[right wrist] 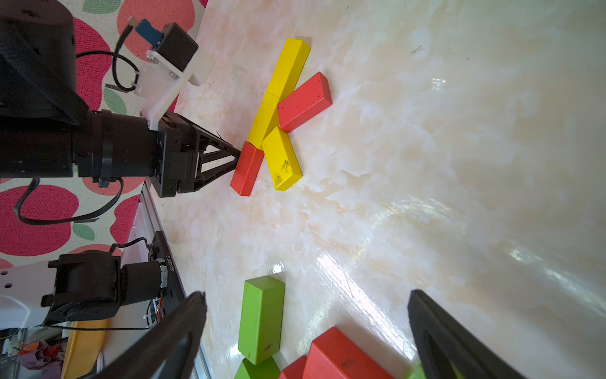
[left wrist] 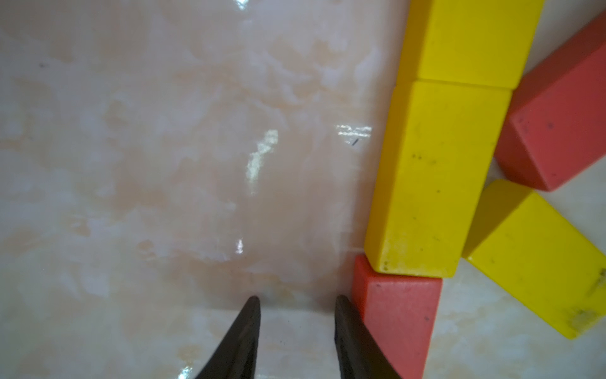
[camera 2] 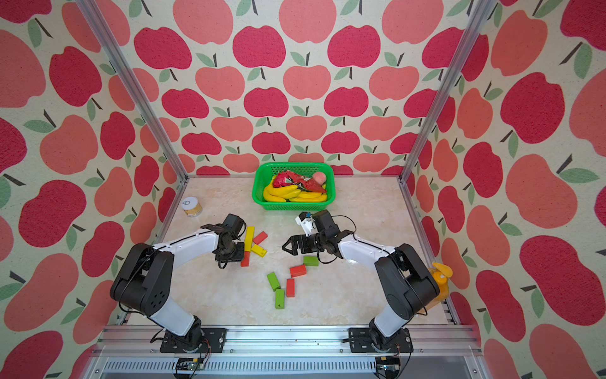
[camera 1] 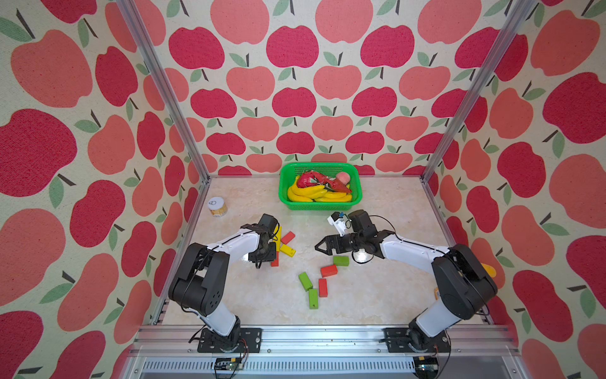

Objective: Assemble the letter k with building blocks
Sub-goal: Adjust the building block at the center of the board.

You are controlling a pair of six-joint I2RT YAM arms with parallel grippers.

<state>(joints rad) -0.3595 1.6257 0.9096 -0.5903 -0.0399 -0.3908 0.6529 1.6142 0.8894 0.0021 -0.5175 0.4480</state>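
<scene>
Nearest, along the front edge, runs the aluminium rail [camera 1: 311, 338] that carries both arm bases. Just beyond it, five loose building blocks lie flat on the marbled table [camera 1: 377, 295]. A green block [camera 1: 313, 298] is closest, with a red block [camera 1: 323, 287] beside it and a second green block [camera 1: 305, 281] just past. Then come a second red block [camera 1: 329, 271] and a third green block [camera 1: 341, 261].

The right gripper [camera 1: 323, 246] hangs above the table just past that last block, its fingers [right wrist: 170, 334] spread wide with nothing between them.

Across from it, the left gripper [left wrist: 297, 298] points down at the table, fingers a little apart and empty. One fingertip [left wrist: 347, 318] sits right against the side of the red stem block [left wrist: 396, 315], which lies outside the gap. The near yellow block [left wrist: 433, 177] and far yellow block [left wrist: 469, 39] continue that line end to end. On the side away from the fingers, a yellow diagonal block [left wrist: 537, 262] and a red diagonal block [left wrist: 557, 124] angle off, both touching the near yellow block.

Farther back a small jar [camera 1: 217, 206] stands by the left wall. A green basket [camera 1: 319, 206] holding toy bananas [camera 1: 314, 194] sits at the back wall.
</scene>
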